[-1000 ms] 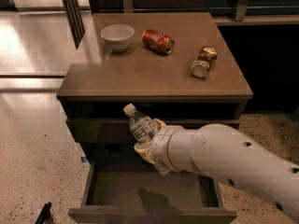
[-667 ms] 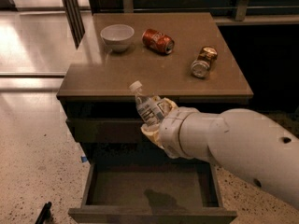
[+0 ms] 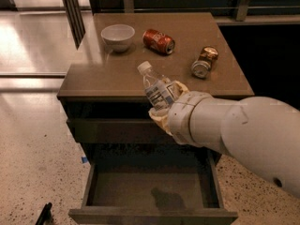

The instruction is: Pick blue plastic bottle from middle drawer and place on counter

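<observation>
Camera view: pinches the blue plastic bottle (image 3: 156,87) by its lower body in the tool (image 3: 166,101), with cream fingers (image 3: 158,118) pressed against both sides of the label. Holds it in the air right over the front edge of the worktop (image 3: 108,74), well above the open middle drawer (image 3: 131,187) at 6 o'clock. Tilts the long axis from 5 o'clock at the base to 11 o'clock at the white cap. Shows open tan surface at 12 o'clock from the tool, between the white bowl (image 3: 117,35) at 11, the red soda can (image 3: 158,41) near 12 and the gold-brown can (image 3: 204,62) at 1 to 2, all apart from the bottle. Probably calls for a short carry toward 12 o'clock and a swing upright before letting go; otherwise risks a roll off the near edge
</observation>
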You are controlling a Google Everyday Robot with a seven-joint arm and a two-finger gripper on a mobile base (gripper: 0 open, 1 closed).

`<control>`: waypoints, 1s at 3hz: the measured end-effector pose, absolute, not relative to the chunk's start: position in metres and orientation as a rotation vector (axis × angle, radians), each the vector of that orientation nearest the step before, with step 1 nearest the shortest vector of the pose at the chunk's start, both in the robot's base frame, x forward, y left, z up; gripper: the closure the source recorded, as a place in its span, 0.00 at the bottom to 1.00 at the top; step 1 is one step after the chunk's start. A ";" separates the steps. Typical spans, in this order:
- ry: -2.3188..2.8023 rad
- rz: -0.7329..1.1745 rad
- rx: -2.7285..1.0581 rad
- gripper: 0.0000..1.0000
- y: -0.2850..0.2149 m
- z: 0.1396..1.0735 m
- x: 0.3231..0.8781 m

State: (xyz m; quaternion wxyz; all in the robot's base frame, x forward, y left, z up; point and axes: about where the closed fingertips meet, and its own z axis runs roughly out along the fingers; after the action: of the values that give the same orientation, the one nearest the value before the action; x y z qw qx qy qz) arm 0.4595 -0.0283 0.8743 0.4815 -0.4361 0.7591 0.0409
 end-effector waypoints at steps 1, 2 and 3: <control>1.822 0.096 -1.033 1.00 -0.029 0.882 0.478; 1.770 0.089 -1.007 1.00 -0.031 0.905 0.515; 1.736 0.070 -1.018 1.00 -0.031 0.926 0.550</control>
State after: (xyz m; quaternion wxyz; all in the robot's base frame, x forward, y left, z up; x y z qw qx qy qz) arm 0.5497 -0.0310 0.9264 0.5345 -0.4275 0.7285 0.0294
